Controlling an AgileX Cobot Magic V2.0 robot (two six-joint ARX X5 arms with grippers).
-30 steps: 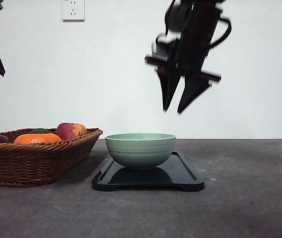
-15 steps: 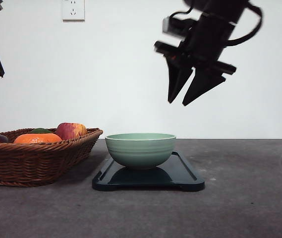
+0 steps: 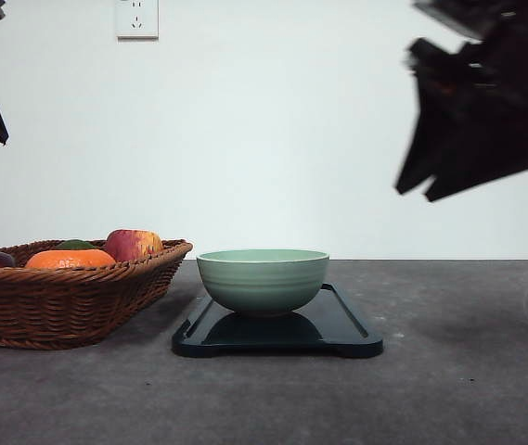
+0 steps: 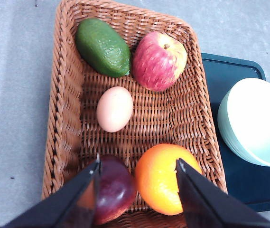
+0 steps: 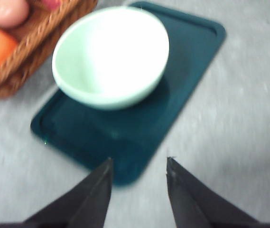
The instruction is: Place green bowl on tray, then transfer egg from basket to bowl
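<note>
The right gripper (image 5: 138, 164) hangs high above the tray (image 3: 338, 320), its fingers spread and empty; in the front view it is a dark blur (image 3: 417, 190) up and to the right of the tray. The left gripper (image 4: 137, 165) hovers over the basket (image 4: 66, 109) beside the tray, jaws spread wide with nothing between them. In the front view a dark tip shows at the upper left edge, cut off by the frame.

The green bowl (image 3: 263, 280) stands upright on the tray, toward the end nearer the basket, leaving the other end bare. The egg (image 4: 114, 109) lies in the middle of the basket, apart from its neighbours. Around it sit a red apple (image 4: 159, 60) and a green avocado (image 4: 102, 47) at one end, and an orange (image 4: 165, 178) and a dark red fruit (image 4: 115, 189) at the other, just under the left fingertips.

From the front, the basket wall (image 3: 59, 301) hides the egg, and only the tops of the fruit rise above the rim.

Tray and basket rest on a grey, matte table (image 3: 458, 371). Behind is a plain white wall with a socket (image 3: 136, 18).
</note>
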